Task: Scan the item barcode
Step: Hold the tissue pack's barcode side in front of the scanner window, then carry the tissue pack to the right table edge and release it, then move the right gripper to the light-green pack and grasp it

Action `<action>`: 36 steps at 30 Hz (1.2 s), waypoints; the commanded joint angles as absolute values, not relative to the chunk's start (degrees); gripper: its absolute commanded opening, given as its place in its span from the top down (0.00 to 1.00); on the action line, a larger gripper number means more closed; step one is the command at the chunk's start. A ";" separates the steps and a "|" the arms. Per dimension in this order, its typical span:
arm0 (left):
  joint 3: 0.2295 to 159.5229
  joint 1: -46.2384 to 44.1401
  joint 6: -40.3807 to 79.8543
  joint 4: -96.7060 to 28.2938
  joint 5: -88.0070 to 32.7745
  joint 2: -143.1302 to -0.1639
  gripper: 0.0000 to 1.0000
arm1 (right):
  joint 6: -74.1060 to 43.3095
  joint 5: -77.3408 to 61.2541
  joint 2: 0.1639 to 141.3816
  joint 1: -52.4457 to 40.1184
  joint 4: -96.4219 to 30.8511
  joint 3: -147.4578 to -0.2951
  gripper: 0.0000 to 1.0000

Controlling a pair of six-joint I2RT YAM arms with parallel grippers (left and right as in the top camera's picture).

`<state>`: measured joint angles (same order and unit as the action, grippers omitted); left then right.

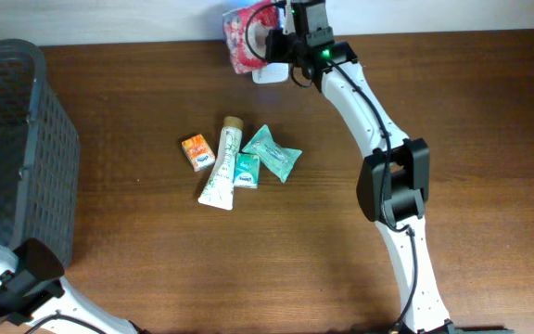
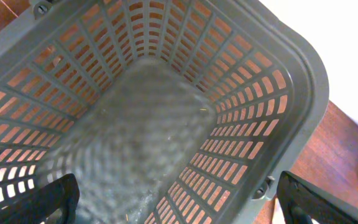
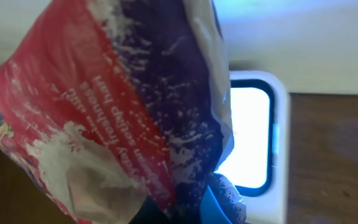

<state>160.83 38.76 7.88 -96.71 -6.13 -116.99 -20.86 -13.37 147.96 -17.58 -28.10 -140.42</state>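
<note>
I see the right arm [image 1: 369, 111] stretched to the far edge of the tabletop [image 1: 341, 260]. Its jaws are closed tight on a crinkled bag [image 1: 242, 35] of red and white plastic. In the right wrist view the bag [image 3: 104, 106] fills most of the picture and shows also a dark purple part with some white print, which I cannot read. Just beside the bag, at the same far edge, is a white scanner [image 1: 269, 74]. Its window [image 3: 250, 137] is lit bright, and the bag covers the left side of it.

The left arm [image 1: 26, 278] is at the near left corner. Its jaws stand wide apart over a grey basket [image 2: 291, 81] and hold nothing.

In the middle of the tabletop lie an orange box [image 1: 197, 151], a white tube [image 1: 222, 162] and two teal packets [image 1: 247, 170] [image 1: 273, 153], close together.
</note>
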 commanded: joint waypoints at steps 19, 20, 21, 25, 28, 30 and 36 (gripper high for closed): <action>161.25 38.89 7.18 -96.71 -6.15 -116.11 0.01 | -19.51 -3.75 131.63 30.96 -66.06 -125.25 0.70; 161.25 38.89 7.18 -96.71 -6.15 -116.11 0.01 | -18.79 -3.79 131.63 32.01 -65.17 -123.61 0.67; 161.25 38.89 7.18 -96.71 -6.15 -116.11 0.01 | -17.28 -3.79 131.63 33.23 -65.19 -123.20 0.55; 161.25 38.89 7.18 -96.71 -6.15 -116.11 0.01 | -14.92 -9.45 131.15 37.54 -73.73 -130.52 0.04; 161.25 38.89 7.18 -96.71 -6.15 -116.11 0.01 | -5.74 -30.22 131.15 36.67 -80.12 -136.92 0.04; 161.25 38.89 7.18 -96.73 -6.15 -116.11 0.01 | 2.74 -44.14 131.20 32.58 -83.57 -136.90 0.05; 161.25 38.89 7.16 -96.71 -6.15 -116.11 0.01 | 13.28 -34.46 131.63 8.10 -81.36 -130.45 0.26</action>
